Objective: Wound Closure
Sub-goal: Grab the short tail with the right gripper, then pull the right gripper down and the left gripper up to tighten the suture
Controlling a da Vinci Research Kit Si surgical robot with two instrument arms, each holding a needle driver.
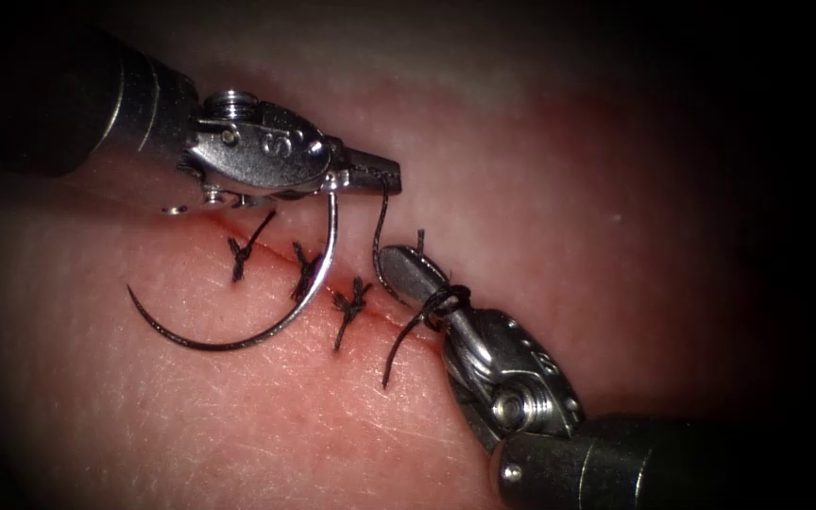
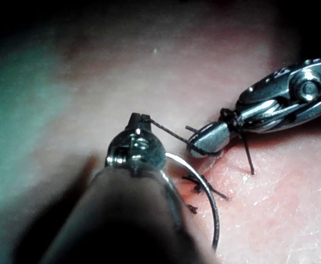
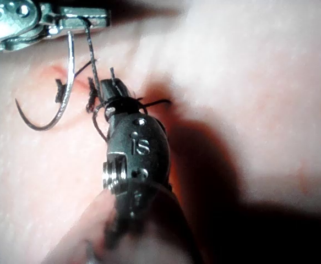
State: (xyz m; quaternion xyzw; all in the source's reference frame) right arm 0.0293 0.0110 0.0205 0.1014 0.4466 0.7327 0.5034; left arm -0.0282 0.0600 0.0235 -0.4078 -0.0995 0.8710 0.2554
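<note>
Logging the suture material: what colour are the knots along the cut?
Black knots, clearest in the endoscope view.

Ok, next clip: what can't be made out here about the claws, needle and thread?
- Endoscope view: whether the right claw grips the thread or is merely wrapped by it; the loops hide that.
- Endoscope view: where the needle sits in the left claw; the tool's body covers its end.
- Left wrist view: the needle's point, cut off by the edge.
- Right wrist view: the cut under the right claw, hidden by the tool.
</note>
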